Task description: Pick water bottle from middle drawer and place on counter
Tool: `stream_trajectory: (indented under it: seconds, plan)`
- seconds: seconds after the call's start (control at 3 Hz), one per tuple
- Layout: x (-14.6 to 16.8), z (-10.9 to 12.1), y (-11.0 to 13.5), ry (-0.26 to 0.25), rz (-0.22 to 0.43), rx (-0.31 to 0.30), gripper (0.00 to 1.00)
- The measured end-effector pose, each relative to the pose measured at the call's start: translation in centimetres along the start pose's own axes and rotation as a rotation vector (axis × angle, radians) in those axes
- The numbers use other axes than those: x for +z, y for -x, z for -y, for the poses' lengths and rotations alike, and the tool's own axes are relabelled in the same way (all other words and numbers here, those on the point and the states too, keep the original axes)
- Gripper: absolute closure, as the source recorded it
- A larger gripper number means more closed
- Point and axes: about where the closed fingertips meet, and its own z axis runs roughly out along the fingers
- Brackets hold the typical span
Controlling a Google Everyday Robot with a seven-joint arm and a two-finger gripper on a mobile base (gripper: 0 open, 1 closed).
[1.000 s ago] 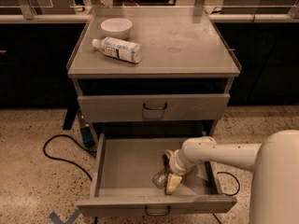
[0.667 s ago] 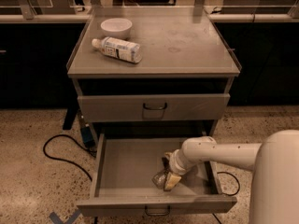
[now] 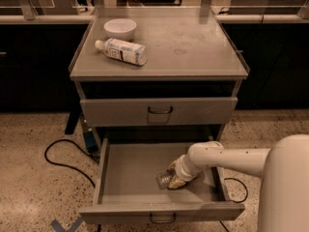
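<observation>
My arm's barely moved since a second ago, but the tool is closing. Biggest thing is the grey surface (image 3: 193,47), then the middle drawer (image 3: 130,173) pulled wide open below it. My arm (image 3: 231,159) reaches in from the right. Up top, a labelled bottle (image 3: 123,51) lies on its side by a white bowl (image 3: 120,28). The tool (image 3: 175,178) sits low in the drawer, right against the water bottle (image 3: 163,179) on the tray. Can't tell if it's clamped on.
</observation>
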Motion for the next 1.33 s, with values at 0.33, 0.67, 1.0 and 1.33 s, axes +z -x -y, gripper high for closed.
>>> stream_trajectory:
  seconds: [0.33, 0.67, 1.0, 1.33]
  plan:
    - [0.0, 0.0, 0.0, 0.000, 0.000, 0.000, 0.90]
    - [0.0, 0.0, 0.0, 0.000, 0.000, 0.000, 1.00]
    - [-0.8, 0.0, 0.2, -0.007, -0.006, 0.022, 1.00]
    - [-3.8, 0.2, 1.3, -0.017, -0.085, 0.021, 1.00]
